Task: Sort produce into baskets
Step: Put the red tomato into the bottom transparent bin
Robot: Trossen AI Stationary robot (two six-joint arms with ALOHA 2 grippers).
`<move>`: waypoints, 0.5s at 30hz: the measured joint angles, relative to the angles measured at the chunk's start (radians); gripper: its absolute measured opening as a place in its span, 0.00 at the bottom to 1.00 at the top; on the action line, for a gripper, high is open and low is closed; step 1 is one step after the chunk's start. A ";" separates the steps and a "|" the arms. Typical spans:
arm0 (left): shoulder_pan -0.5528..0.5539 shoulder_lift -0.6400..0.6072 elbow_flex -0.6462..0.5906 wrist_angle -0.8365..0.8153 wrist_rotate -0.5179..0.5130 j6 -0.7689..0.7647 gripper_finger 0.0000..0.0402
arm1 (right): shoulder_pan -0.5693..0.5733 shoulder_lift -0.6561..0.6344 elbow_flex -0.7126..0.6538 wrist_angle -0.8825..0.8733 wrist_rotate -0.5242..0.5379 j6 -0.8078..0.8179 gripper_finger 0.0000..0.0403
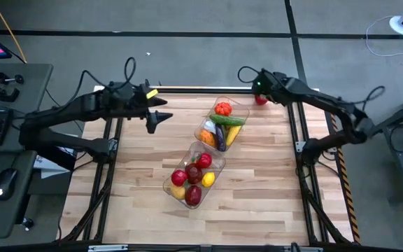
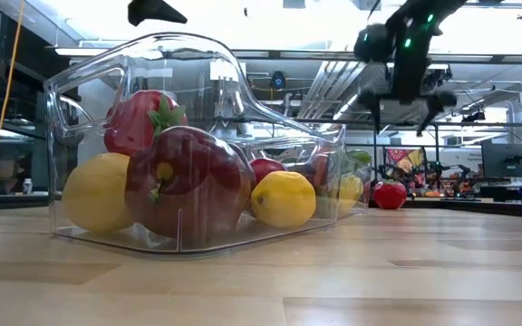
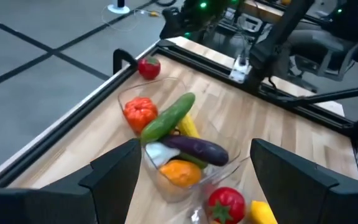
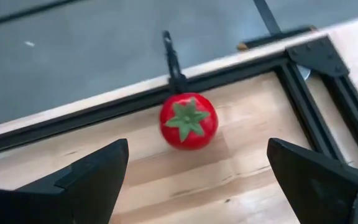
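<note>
Lying at the upper right of the high view, a red tomato (image 1: 261,100) is seen just beside the right gripper (image 1: 257,82), jaws spread wide, nothing held. Two clear baskets (image 1: 238,109) sit mid-table (image 1: 131,182). In the right wrist view, the tomato (image 4: 189,121) rests untouched between the fingers (image 4: 86,177). The left gripper (image 3: 194,171) is shown released to the left of the vegetables.

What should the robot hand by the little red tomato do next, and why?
Probably lower the right gripper straight onto the tomato. Its fingers are open and empty, and the tomato sits alone on the table near the far corner, outside both baskets. The left gripper waits, open.
</note>
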 joint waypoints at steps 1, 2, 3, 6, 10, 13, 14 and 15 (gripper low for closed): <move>0.000 -0.012 -0.012 0.000 -0.003 -0.001 0.73 | -0.022 0.026 0.000 0.009 -0.013 -0.001 0.93; 0.000 -0.024 -0.025 0.001 -0.005 0.000 0.73 | -0.044 0.050 0.000 0.018 -0.027 0.000 0.93; 0.000 -0.034 -0.037 0.000 -0.006 0.000 0.73 | -0.066 0.074 0.000 0.030 -0.043 0.000 0.93; -0.001 -0.053 -0.059 -0.007 -0.006 -0.002 0.73 | -0.120 0.133 0.000 0.091 -0.090 -0.001 0.93; -0.001 -0.062 -0.073 -0.001 -0.007 -0.002 0.73 | -0.172 0.204 0.000 0.151 -0.135 -0.025 0.93; -0.001 -0.061 -0.075 -0.007 -0.007 -0.008 0.73 | -0.199 0.255 0.000 0.162 -0.179 -0.026 0.93; -0.001 -0.061 -0.075 -0.006 -0.007 -0.015 0.73 | -0.205 0.272 0.000 0.167 -0.187 -0.025 0.93; -0.001 -0.061 -0.075 -0.006 -0.007 -0.020 0.73 | -0.212 0.288 0.000 0.175 -0.196 -0.026 0.93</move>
